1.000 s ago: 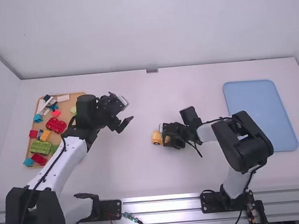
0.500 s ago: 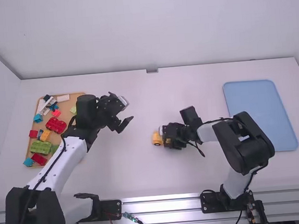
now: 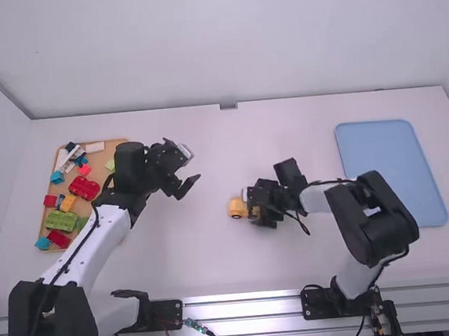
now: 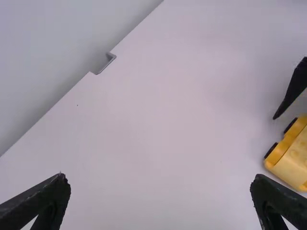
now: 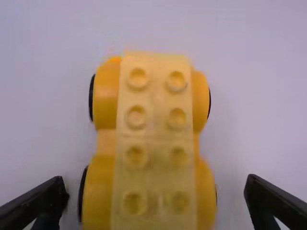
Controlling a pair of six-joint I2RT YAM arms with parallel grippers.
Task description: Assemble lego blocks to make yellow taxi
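The right tool (image 5: 156,184) stands wide, a finger to each side of the yellow wheeled car base (image 5: 154,139), with a gap between each finger and the wheels. In the last second its arm has drawn slightly toward the robot's right, and more of the car base now shows from above. The car base itself has hardly shifted; it stands upright on the bench (image 3: 218,271), its studs facing up. That suggests the tool is free of it and backing off, perhaps after seating or pressing the studded top, though whether that top is a separate piece I can't be sure.

The left tool (image 4: 159,179) hasn't moved: wide, nothing in it, to the left of the car base and a little farther from the robot.

Well to the left of the car base, the tan tray (image 3: 95,159) holds loose bricks, among them a red brick (image 3: 83,187), a green brick (image 3: 60,221) and a yellow-orange brick (image 3: 68,203). The blue tray (image 3: 390,173) is well to its right. The taxi looks part-built; the next step is probably adding upper pieces, squarely, so the car base doesn't roll.
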